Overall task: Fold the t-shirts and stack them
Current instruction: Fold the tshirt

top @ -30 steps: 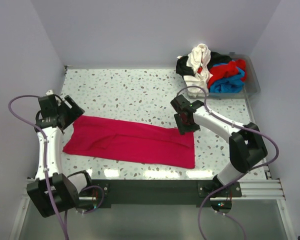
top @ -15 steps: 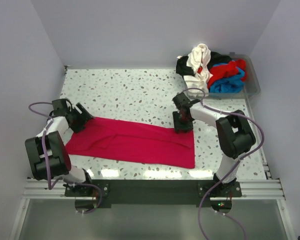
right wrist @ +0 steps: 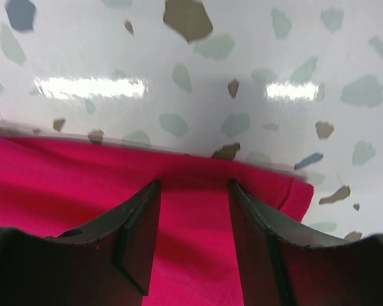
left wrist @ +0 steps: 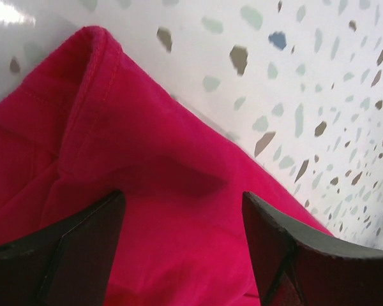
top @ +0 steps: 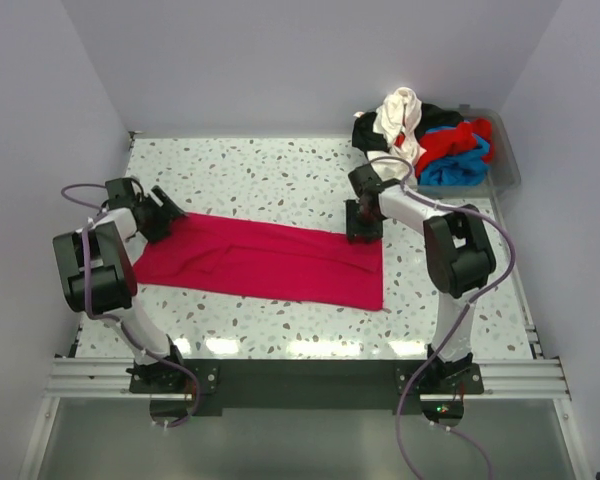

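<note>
The pink shirt (top: 265, 268) lies flat on the worktop (top: 260, 180), left gripper (left wrist: 182, 210) spread wide over its left end, right gripper (right wrist: 195, 191) half-spread over its far right corner, seemingly pinching nothing, so both should nip the far edge evenly before folding.

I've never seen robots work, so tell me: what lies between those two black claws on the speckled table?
The top view shows one long crimson-pink cloth t-shirt lying flat, reaching from the left gripper to the right gripper.
</note>
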Robot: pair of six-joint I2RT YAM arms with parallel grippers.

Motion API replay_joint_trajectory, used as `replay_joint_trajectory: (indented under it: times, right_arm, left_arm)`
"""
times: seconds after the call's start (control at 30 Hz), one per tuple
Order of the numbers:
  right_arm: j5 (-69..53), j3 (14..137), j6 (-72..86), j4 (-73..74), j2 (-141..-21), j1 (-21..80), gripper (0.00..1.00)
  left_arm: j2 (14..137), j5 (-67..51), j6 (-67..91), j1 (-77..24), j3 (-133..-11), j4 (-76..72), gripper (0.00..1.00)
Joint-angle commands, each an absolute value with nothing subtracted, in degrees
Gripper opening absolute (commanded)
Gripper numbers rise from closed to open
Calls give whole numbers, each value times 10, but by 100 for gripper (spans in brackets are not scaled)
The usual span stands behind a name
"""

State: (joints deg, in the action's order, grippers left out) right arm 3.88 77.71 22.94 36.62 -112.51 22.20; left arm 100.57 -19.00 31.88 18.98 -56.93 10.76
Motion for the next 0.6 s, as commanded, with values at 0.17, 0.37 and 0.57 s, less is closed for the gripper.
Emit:
replay_joint_trajectory:
  times: [0.17,0.37,0.57]
  right_arm:
    - [63,825,246,367,-1173,207,53]
    - [62,822,250,379,-1108,199,56]
    - [62,789,262,381,-1064,174,56]
  left_arm:
    - [1114,-169,301,190,-685,75,79]
    - [1091,-185,305,178,-709,69,80]
    - [1042,-191,304,176,-688,74,81]
